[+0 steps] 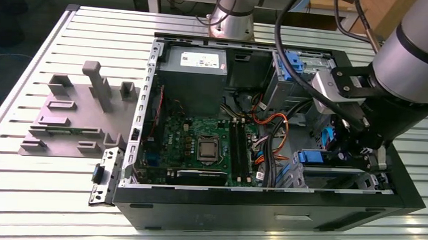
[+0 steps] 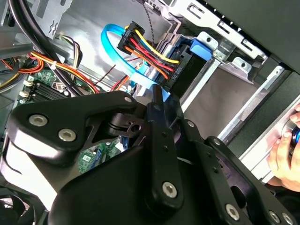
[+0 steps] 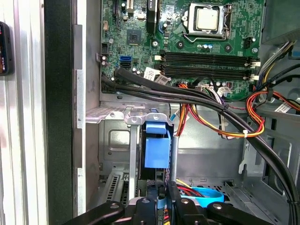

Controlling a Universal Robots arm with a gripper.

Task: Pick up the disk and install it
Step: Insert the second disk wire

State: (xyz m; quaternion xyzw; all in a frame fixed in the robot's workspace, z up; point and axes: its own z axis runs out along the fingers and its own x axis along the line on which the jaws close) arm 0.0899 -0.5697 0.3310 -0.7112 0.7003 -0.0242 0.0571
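Step, exterior view: the disk [image 1: 314, 157] sat in the metal drive bay [image 1: 335, 177] at the near corner of the computer case [image 1: 268, 204], on the exterior view's right. I think it was being pushed home. It needed to go in straight, with its blue rails lined up with the bay walls.
Arm, exterior view: the arm [image 1: 416, 57] leaned in from the exterior view's right and bent down into the case. The gripper [image 1: 359, 152] was low, just beside the disk.
Step, second wrist view: a black plug [image 2: 180, 70] with coloured wires [image 2: 150, 49] and a blue flat cable [image 2: 112, 49] hung close by. A good push would not squash or snag them. A person's hand [image 2: 286, 150] was near the case edge, so slow was safer.
Grip, second wrist view: the gripper [image 2: 157, 101] had its two fingers slightly apart near a thin blue edge of the disk.
Step, first wrist view: the disk [image 3: 156, 145] stood on its edge in the bay slot, near the green board [image 3: 187, 33]. Thick black cables [image 3: 187, 96] ran between them, and a gentle, even push looked best.
Grip, first wrist view: the gripper [image 3: 161, 199] was slightly open near the blue edge, right in line with the slot.
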